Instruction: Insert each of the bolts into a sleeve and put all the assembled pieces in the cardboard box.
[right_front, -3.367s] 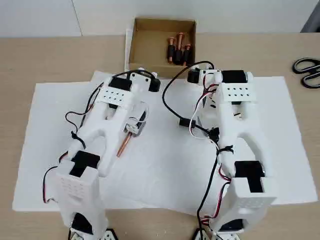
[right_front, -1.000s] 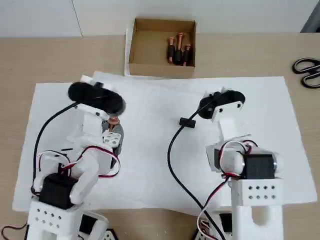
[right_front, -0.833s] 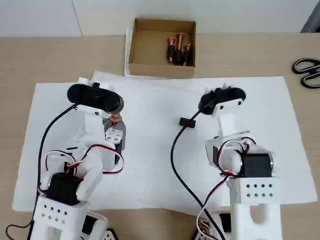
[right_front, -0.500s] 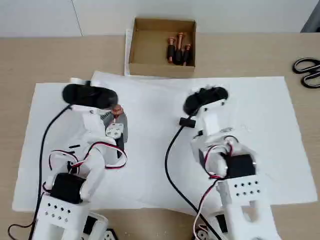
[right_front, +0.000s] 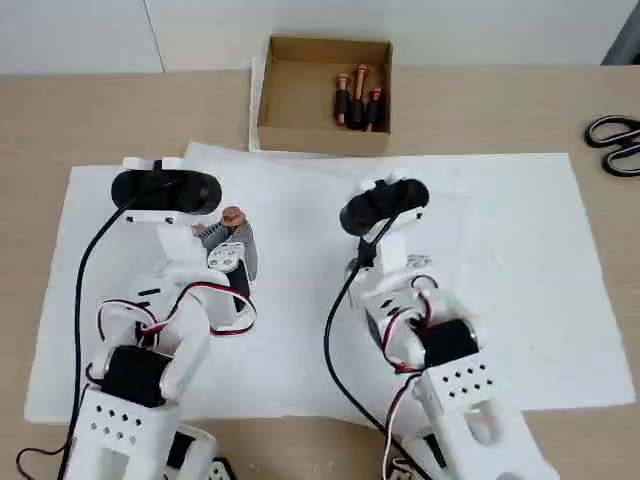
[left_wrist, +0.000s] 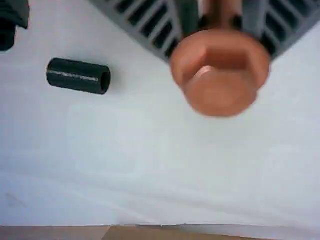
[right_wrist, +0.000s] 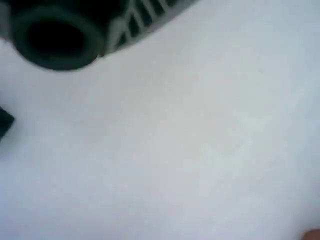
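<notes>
My left gripper is shut on a copper bolt over the left half of the white paper, head up. In the left wrist view the bolt's hexagonal head sticks out between the grey fingers. A black sleeve shows on its side against the paper, apart from the bolt. In the right wrist view my right gripper holds a black sleeve, seen end-on. The right arm's wrist sits mid-paper and hides its gripper. The cardboard box at the back holds three assembled pieces.
White paper covers the middle of the wooden table. Scissors lie at the far right edge. Black cables trail from both wrists across the paper. The end of another black sleeve shows at the right wrist view's edge.
Both arms have pulled back from the box side and folded up. The right wrist has swung left toward the middle; the left wrist has drifted left with the bolt, which now stands head up.
</notes>
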